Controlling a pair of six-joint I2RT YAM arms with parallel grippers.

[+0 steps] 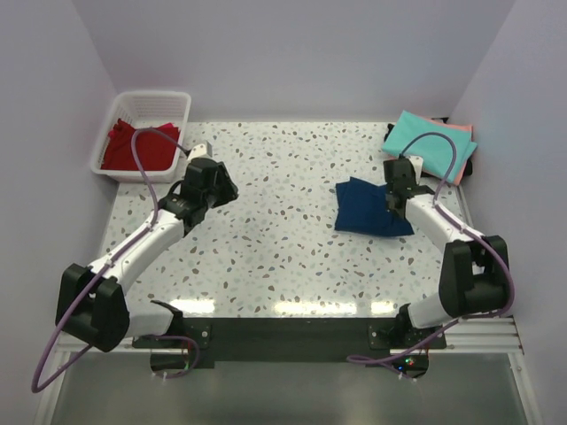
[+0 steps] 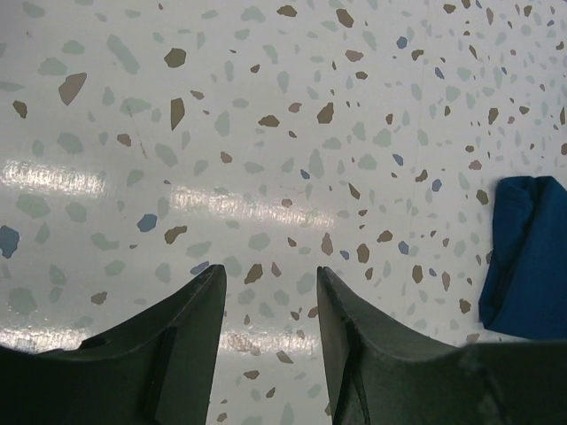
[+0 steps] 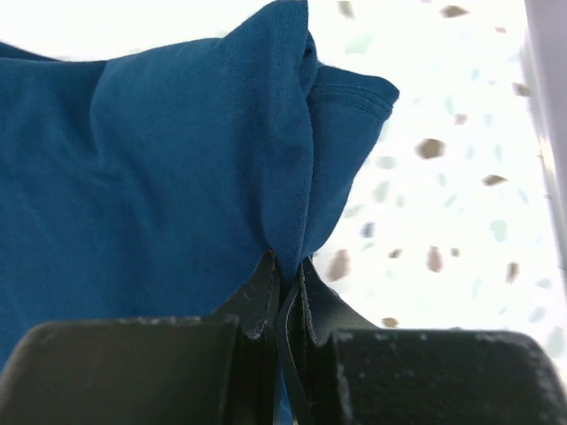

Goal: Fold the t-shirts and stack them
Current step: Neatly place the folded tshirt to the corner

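Right gripper [image 3: 285,270]: jaws pressed together on a gathered ridge of navy cloth, which rises straight ahead of the tips
Navy t-shirt [image 3: 159,159]: folded bundle lying on the speckled table [image 2: 266,133], most of it ahead and to the left of the right jaws
Left gripper [image 2: 270,279]: jaws spread, nothing between them, bare table ahead; the navy cloth shows well off to their right
Stack: teal t-shirt [image 1: 425,140] lying on the salmon-pink t-shirt [image 1: 462,152], just beyond the right jaws
Remaining stock: red t-shirt [image 1: 137,149] in the white basket [image 1: 159,95], beyond and to the left of the left jaws
Handling, judged: light, limp knit with no stiffness; it sags from a single pinch, and its layers can slide over one another
Risk, judged: lifted by one point, the fold may fall open
Grip place, judged: across a folded edge, so that every layer sits between the jaws; a second hold at the far corner would keep the bundle flat
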